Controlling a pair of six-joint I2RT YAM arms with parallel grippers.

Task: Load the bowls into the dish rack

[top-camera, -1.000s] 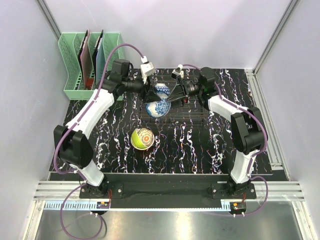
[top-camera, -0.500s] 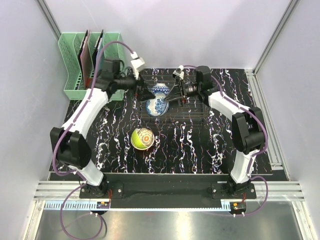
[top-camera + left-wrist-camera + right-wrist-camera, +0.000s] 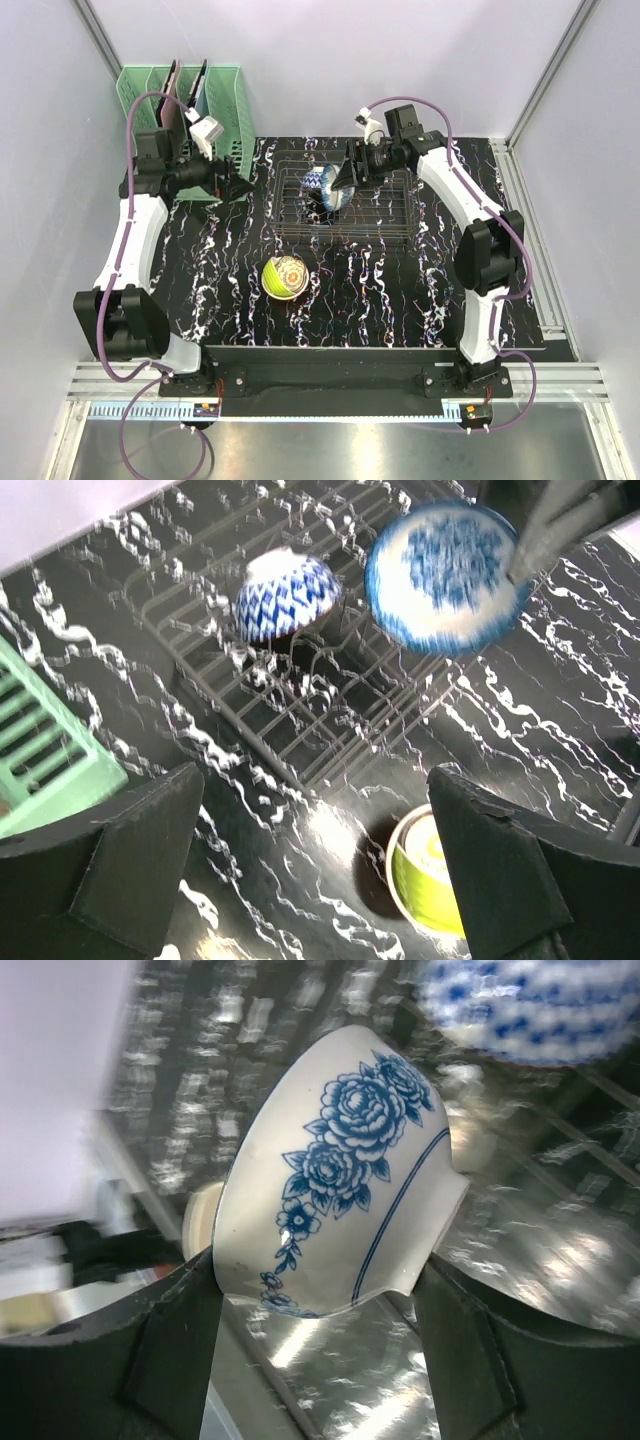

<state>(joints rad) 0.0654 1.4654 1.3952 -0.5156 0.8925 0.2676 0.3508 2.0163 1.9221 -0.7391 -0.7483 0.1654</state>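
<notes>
White glazed bowl with blue roses point(image 3: 340, 1160) is clamped between the right gripper's point(image 3: 345, 178) fingers, tipped on edge over the thin wire dish rack point(image 3: 385, 210). A second ago the left gripper point(image 3: 235, 185) was at the rack. It has since drawn back beside the mint-green slotted holder point(image 3: 235, 95), its jaws spread wide with nothing in them. A blue zigzag bowl point(image 3: 288, 598) lies upside down in the rack. The lime-green bowl point(image 3: 283, 277) stands on the black marbled tabletop point(image 3: 400, 290).
</notes>
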